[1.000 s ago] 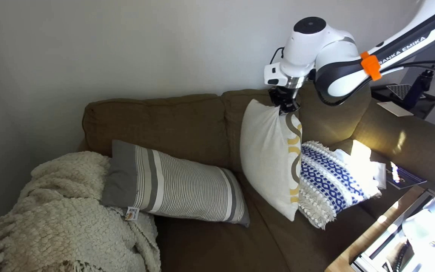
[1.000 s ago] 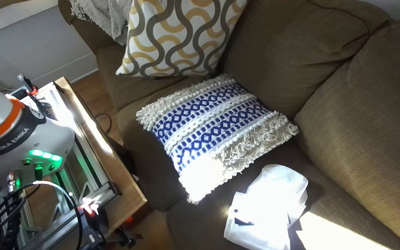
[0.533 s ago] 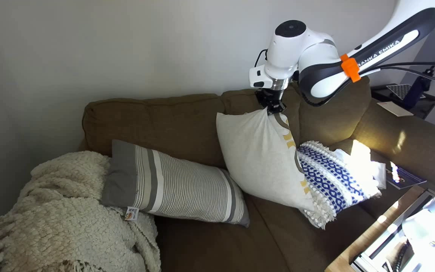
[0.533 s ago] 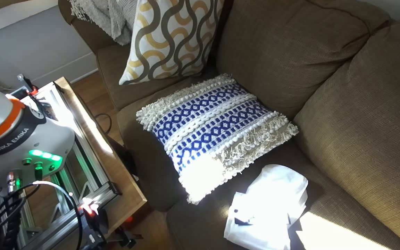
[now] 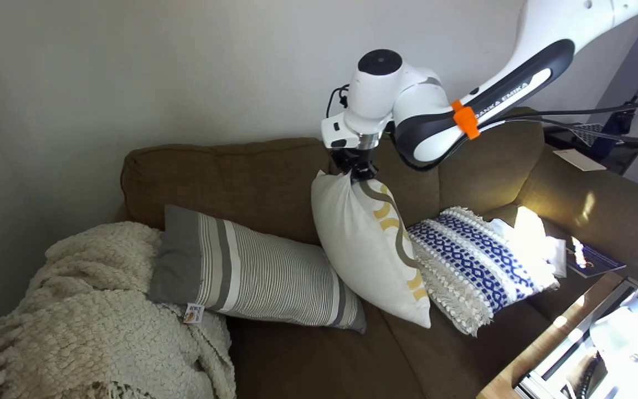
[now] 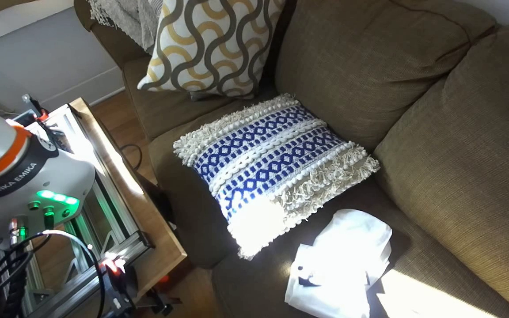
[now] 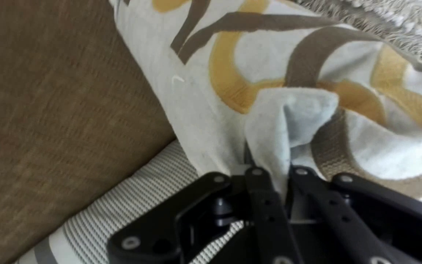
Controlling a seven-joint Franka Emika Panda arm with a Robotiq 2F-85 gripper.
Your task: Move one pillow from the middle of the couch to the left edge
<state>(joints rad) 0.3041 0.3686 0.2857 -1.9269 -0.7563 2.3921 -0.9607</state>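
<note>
The cream-white pillow (image 5: 346, 238) hangs tilted from my gripper (image 5: 356, 170) over the middle of the couch (image 5: 225, 180). Its lower corner points down to the right in that exterior view. Its loop-patterned face shows in an exterior view (image 6: 219, 48), where the gripper is out of the picture. In the wrist view the gripper (image 7: 272, 165) is shut on a bunched fold of the pillow (image 7: 203, 113); the fingertips are partly hidden by the cloth. The pillow overlaps the right end of the long grey striped pillow (image 5: 274, 277); I cannot tell if they touch.
A chunky cream blanket (image 5: 97, 310) covers the left end of the couch. The blue-and-white fringed pillow (image 6: 272, 154) lies to the right of the held pillow in an exterior view (image 5: 479, 260). White cloth (image 6: 338, 265) lies beyond it. A wooden-edged table (image 6: 161, 238) stands in front.
My gripper has moved left and slightly down with the pillow held in it. The pillow has swung and turned as it moved. The other pillows and the blanket have stayed in place.
</note>
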